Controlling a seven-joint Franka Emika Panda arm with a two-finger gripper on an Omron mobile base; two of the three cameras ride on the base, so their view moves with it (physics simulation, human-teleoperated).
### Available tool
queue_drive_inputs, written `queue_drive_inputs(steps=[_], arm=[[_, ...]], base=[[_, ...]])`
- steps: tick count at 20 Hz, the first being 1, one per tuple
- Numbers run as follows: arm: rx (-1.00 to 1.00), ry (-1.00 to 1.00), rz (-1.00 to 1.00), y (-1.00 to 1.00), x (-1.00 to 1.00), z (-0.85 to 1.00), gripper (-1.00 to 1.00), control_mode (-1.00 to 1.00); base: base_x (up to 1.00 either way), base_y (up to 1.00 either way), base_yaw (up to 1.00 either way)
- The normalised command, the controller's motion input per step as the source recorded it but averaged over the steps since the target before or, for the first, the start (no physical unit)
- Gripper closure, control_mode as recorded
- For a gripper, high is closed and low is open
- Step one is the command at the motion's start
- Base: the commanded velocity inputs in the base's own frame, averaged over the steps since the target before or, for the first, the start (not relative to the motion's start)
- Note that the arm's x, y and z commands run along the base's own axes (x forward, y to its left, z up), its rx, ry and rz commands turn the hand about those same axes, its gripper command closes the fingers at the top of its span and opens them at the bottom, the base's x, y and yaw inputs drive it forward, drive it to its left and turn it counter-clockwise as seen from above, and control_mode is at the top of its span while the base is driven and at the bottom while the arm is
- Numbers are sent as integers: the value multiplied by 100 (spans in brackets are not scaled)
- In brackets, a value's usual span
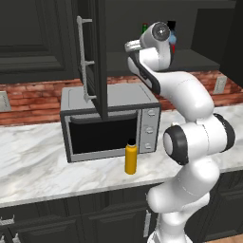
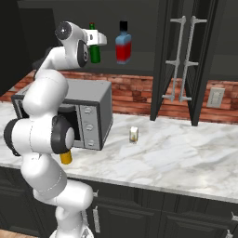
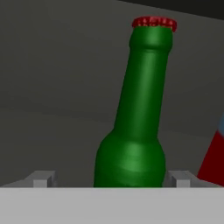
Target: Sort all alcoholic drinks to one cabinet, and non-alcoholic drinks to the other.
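we see a kitchen: a grey boxy microwave (image 1: 110,122) on a white marble desk (image 2: 176,162), dark cabinets (image 1: 33,42), red brick backsplash (image 2: 135,93).

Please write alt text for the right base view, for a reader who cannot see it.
A white robot arm reaches up into an open upper cabinet, its gripper at a green bottle standing beside a blue-and-red bottle. Below, a marble counter holds a microwave, a small cream container and a yellow-orange bottle, mostly hidden behind the arm.
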Motion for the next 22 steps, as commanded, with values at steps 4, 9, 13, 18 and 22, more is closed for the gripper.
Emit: queue_drive_inputs(steps=[4, 9, 13, 18, 22], arm=[[0, 1, 0, 0, -3, 4, -100, -100], [0, 2, 0, 0, -16, 7, -100, -100], [0, 7, 0, 0, -30, 1, -100, -100], [0, 8, 0, 0, -38, 0, -100, -100], [0, 7, 0, 0, -44, 0, -100, -100]], base=[[0, 0, 0], [0, 0, 0], [0, 0, 0], [0, 0, 0], [0, 0, 0]])
